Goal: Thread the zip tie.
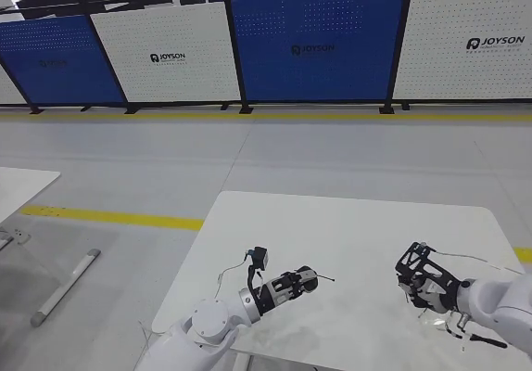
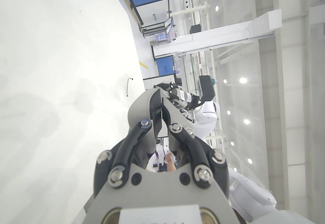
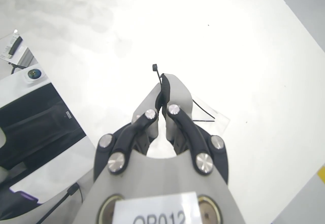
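White and blue pegboard panels (image 1: 317, 46) line the far side of the floor, each w/ a small logo and wordmark in the middle; a yellow floor line (image 1: 108, 217) runs in front of them. Next the white table (image 1: 359, 223), rounded corners, both arms over its near half and well apart. L gripper (image 2: 158, 98) is near the table's middle front, jaws together, clamped on a second tie (image 2: 127, 87), thin and black, which sticks out sideways from the tips above the tabletop, small head at its free end. R gripper (image 3: 163, 80) is over the table's right part, jaws pressed together on the zip tie (image 3: 155, 69): black, its square head poking out just past the fingertips, strap running back between the pads. Each wrist carries a white sticker (image 3: 157, 207) w/ dark print, only partly readable. On the table just beside the R gripper lies a clear plastic bag (image 3: 221, 121) w/ two spare ties (image 3: 203, 113), also black, lying on it.
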